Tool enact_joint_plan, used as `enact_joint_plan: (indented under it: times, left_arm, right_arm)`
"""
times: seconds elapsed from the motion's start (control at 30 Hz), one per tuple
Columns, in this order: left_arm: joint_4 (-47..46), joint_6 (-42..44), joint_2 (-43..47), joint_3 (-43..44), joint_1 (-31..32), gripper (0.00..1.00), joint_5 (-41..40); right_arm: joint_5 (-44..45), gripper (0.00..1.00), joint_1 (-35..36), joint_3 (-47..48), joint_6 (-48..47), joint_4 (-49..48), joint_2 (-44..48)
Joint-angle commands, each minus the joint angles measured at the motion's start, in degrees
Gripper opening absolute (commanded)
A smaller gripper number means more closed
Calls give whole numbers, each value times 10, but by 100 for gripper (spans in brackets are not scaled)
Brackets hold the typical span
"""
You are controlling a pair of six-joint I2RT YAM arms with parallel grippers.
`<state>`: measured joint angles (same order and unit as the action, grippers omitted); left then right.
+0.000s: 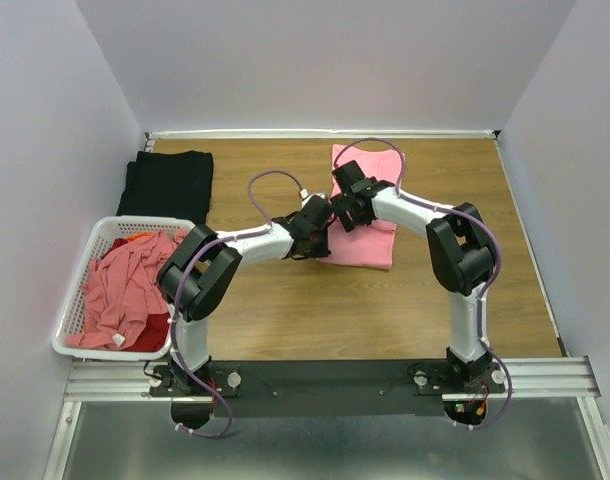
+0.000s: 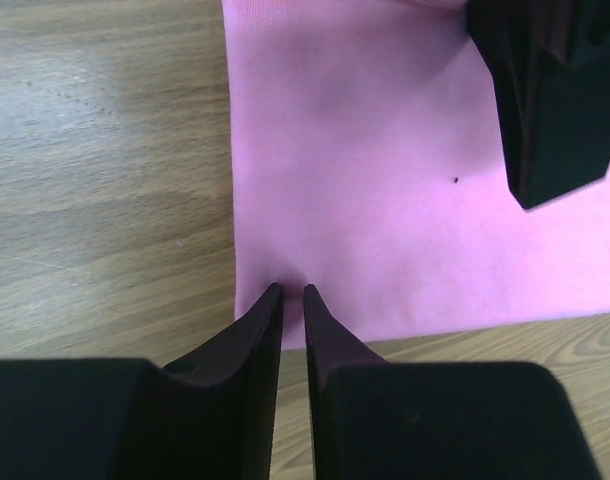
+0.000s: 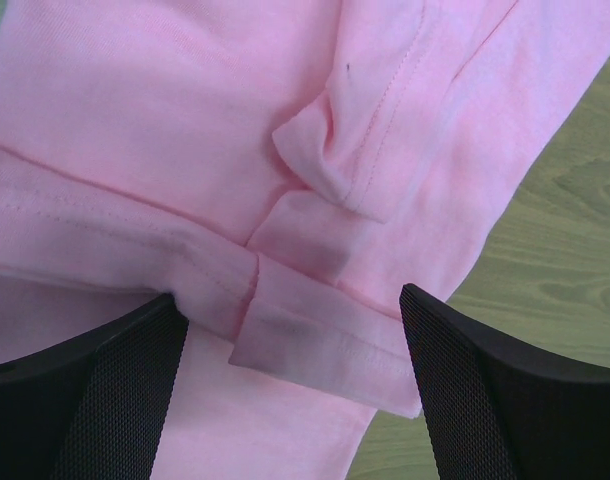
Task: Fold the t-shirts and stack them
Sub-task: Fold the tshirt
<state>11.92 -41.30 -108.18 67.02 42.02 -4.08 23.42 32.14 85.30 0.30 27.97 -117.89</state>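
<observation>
Pink tee (image 1: pixel 370 238) under R gripper (image 3: pixel 295 300), black tee (image 1: pixel 168 185), basket (image 1: pixel 73 295) at left

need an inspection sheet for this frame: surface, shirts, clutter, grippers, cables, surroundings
Surface: wooden table, no damage seen.
Job's things: pink t-shirt partly folded, mid-table; black t-shirt folded flat at far left; salmon-pink and red shirts heaped in the white basket.
Clutter: nothing seen, bar a small dark speck on the pink t-shirt.
Grippers: left gripper almost shut at the pink t-shirt's edge, pinch of cloth not confirmable; right gripper open over a folded sleeve.
Cables: lilac cables loop along both arms, no snag seen.
Surroundings: white walls on three sides; metal rail at the near edge.
</observation>
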Motion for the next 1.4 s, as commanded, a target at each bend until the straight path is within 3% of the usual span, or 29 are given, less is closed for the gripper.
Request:
enact_joint_plan:
  times: [0.0,0.43,0.63,0.77,0.93,1.0,1.03,1.17,1.27,1.37]
  left_arm:
    - [-8,-4,-17,-21,4,22,19]
    - [-2,-10,-3,-65,18,21,25]
    - [-1,-45,23,-104,49,21,36]
    - [-1,-81,61,-138,75,21,31]
    - [6,-111,111,-178,83,21,20]
    - [12,-115,132,-182,83,21,19]
    - [16,-118,140,-180,83,22,16]
    - [47,-125,184,-161,83,23,0]
    - [53,-122,205,-152,83,23,-2]
    - [55,-113,198,-143,83,23,2]
  right_arm:
    - [55,93,-1,29,-38,-14,-30]
    - [131,92,-78,134,-26,-25,-33]
    - [20,89,-78,36,66,-24,70]
    - [-118,85,-78,-69,137,-25,164]
    - [-275,74,-78,-212,199,-25,290]
    - [-323,65,-77,-248,218,-26,320]
    - [-331,55,-78,-286,227,-26,352]
    - [-376,28,-78,-367,259,-27,413]
    - [-388,13,-78,-412,268,-35,438]
    - [-420,7,-78,-464,284,-55,462]
